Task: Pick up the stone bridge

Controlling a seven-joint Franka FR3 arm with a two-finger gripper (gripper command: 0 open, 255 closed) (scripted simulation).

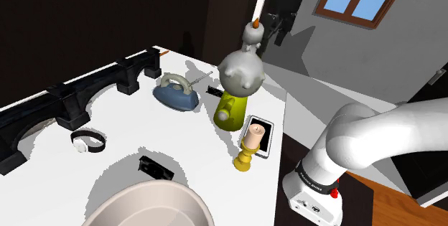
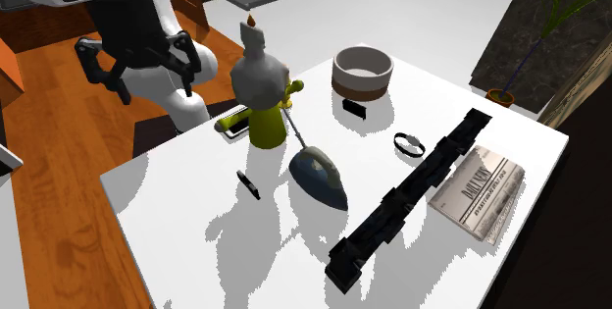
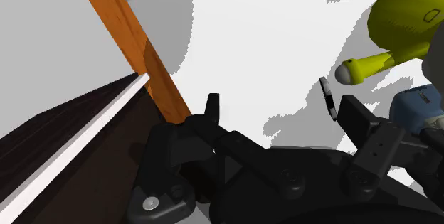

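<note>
White table (image 2: 186, 238) in a house, with a wooden floor (image 2: 49, 130) beside it. The bridge (image 2: 422, 184) lies along the table's far edge from me, at the shoulder view's left. It is one long, narrow span drawn black, with a row of arches under a flat deck. A folded newspaper (image 2: 481, 194) lies just beside it on the outer side.

My jaws hang off the near edge of the table, above the floor and well apart from the bridge. They stand wide open with nothing between them. A yellow-green toy figure (image 2: 263, 126) and a blue iron (image 2: 322, 178) stand on the table between me and the bridge.

I judge the bridge to be stiff and, if it is truly stone, heavy for its width. Held at one end it would likely tip and twist out of my grip. The better hold looks to be across the narrow deck near the middle, over a solid pier rather than an open arch. I cannot tell whether its sides are rough or slick, so I would count on a firm squeeze.
</note>
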